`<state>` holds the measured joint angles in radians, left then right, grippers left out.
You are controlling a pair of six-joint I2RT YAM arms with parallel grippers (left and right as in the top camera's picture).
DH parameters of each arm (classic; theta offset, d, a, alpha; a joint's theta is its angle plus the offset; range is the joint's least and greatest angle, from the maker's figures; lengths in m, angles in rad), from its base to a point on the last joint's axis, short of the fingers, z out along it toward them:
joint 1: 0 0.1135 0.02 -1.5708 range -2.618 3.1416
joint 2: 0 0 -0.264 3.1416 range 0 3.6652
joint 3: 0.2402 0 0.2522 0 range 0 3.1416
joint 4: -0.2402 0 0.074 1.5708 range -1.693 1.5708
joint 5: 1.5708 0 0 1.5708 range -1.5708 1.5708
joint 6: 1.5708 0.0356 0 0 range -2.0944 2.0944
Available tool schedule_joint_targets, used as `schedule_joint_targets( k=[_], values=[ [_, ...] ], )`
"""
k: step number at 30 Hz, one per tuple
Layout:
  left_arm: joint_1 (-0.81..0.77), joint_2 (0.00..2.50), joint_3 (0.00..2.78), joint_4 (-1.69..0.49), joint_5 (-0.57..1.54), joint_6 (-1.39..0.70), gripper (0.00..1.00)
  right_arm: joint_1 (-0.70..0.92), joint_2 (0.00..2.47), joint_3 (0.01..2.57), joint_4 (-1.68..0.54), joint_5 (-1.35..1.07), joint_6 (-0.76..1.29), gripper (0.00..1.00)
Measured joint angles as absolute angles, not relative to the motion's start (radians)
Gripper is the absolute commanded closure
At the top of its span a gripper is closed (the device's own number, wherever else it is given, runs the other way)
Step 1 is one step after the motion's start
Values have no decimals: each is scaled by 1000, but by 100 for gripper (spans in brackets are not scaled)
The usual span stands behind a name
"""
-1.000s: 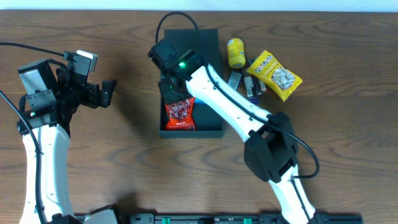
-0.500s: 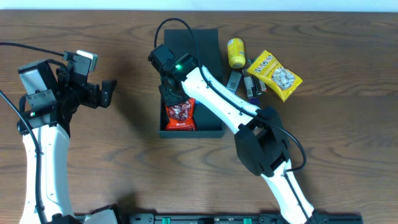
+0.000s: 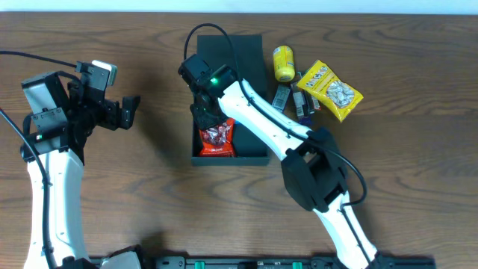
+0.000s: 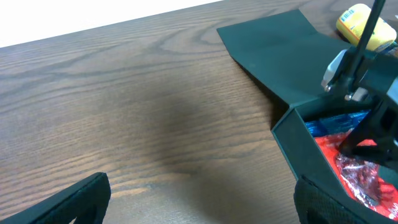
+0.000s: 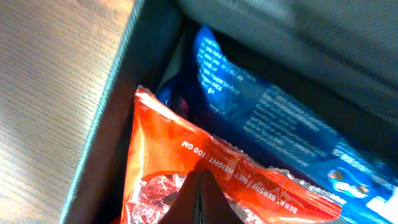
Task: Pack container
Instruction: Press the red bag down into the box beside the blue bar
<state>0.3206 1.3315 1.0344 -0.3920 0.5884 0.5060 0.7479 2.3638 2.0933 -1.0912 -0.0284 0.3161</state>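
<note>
Two packets lie in the box (image 3: 246, 52): a red one (image 5: 186, 168) printed "100 GM", seen upside down from the right wrist, and a blue one (image 5: 249, 99) partly under it, its white small print too blurred to read. Matte black with a teal tint, the square box sits mid-desk (image 3: 149, 194) toward the far edge, its flap lid folded back flat. Inside it the right hand (image 5: 199, 196) has its fingers pressed together, tip on the red packet; whether foil is pinched I cannot tell. A broad stretch of wood lies open between the box's left wall and the left hand (image 3: 133, 112), whose fingers are spread wide. To the right of the folded-back lid lie a yellow can (image 3: 283, 63), a yellow bag (image 3: 329, 90) and small dark things (image 3: 293, 101).
</note>
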Motion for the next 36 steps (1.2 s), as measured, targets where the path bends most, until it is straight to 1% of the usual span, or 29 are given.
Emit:
schedule_joint_targets(
  k=[13, 20, 27, 32, 36],
  values=[
    [321, 1332, 1034, -392, 588, 506, 5, 751, 2397, 2091, -1103, -38, 305, 99],
    [321, 1332, 1034, -392, 588, 506, 5, 747, 2381, 2109, -1168, -50, 305, 99],
    [321, 1332, 1034, -392, 588, 506, 5, 739, 2283, 2112, -1275, -86, 253, 99],
    [321, 1332, 1034, -392, 588, 506, 5, 747, 2273, 2085, -1235, -111, 226, 99],
    [321, 1332, 1034, -392, 588, 506, 5, 761, 2273, 2001, -1160, -147, 219, 99]
  ],
)
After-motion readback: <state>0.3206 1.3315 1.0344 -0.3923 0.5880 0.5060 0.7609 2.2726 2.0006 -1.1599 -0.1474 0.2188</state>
